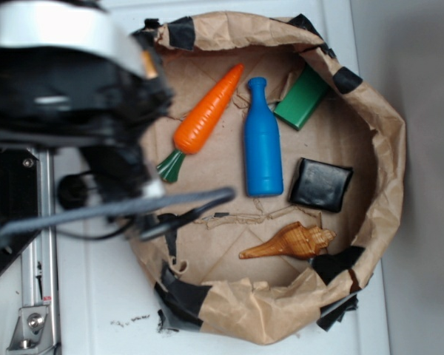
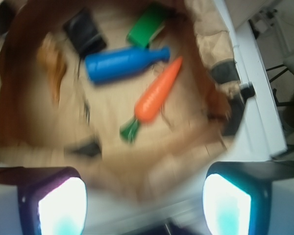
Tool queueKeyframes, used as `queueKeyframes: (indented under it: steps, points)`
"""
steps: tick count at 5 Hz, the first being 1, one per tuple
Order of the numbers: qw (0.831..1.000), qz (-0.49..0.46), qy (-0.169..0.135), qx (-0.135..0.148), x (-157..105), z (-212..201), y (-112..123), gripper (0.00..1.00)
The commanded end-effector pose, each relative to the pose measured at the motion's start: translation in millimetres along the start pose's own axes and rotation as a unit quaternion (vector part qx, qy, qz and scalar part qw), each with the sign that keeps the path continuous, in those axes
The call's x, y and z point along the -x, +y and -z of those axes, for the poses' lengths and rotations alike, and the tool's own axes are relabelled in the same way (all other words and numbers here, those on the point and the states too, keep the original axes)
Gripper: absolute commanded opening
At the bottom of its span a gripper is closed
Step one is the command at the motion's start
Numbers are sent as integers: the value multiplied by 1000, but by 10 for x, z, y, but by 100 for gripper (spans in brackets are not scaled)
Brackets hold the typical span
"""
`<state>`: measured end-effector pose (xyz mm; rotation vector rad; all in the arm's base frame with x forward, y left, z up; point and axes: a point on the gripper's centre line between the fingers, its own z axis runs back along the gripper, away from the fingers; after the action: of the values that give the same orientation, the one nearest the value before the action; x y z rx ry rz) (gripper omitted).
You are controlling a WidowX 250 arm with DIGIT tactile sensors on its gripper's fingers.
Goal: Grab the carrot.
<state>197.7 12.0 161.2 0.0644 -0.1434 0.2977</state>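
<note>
Five objects lie in a crumpled brown paper bag (image 1: 388,148), rolled down into a shallow basin and patched with black tape, on a white table (image 1: 103,296). I see the glossy orange plastic toy carrot (image 1: 206,112) near the bag's left side, lying flat and slanted, its tapered point toward the far rim and its short dark green flared stem toward the near left. Just right of it, not touching, lies a smooth blue plastic bottle (image 1: 262,140), neck pointing far. A green rectangular block (image 1: 302,97) sits at the far right, a shiny black square pad (image 1: 321,183) at the right, and a ridged brown-orange seashell (image 1: 292,242) near the front.

In my wrist view, which is blurred, the gripper (image 2: 144,196) hangs above the bag with its two pale finger pads (image 2: 63,205) spread wide apart and nothing between them. The carrot (image 2: 157,93) is ahead of the fingers and well apart from them.

I judge the task barely begun: the carrot lies untouched. What remains is to bring the fingers over its thick orange body, descend, and close. The slick, tapering plastic may slip, so the wider middle looks the better place to grip.
</note>
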Motion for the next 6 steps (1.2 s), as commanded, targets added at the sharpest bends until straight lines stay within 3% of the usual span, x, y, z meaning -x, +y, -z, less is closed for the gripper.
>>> queueKeyframes:
  steps: [1, 2, 3, 4, 5, 6]
  points:
    - [997, -52, 20, -56, -150, 793, -38, 100]
    - [996, -50, 30, -74, -126, 1003, 20, 100]
    - [994, -60, 17, -85, -152, 1033, 335, 100]
    - [1000, -10, 13, -8, -295, 1221, 405, 100]
    - [998, 56, 5, 10, -502, 1400, 242, 100]
    - [999, 48, 22, 10, -572, 1508, 88, 89]
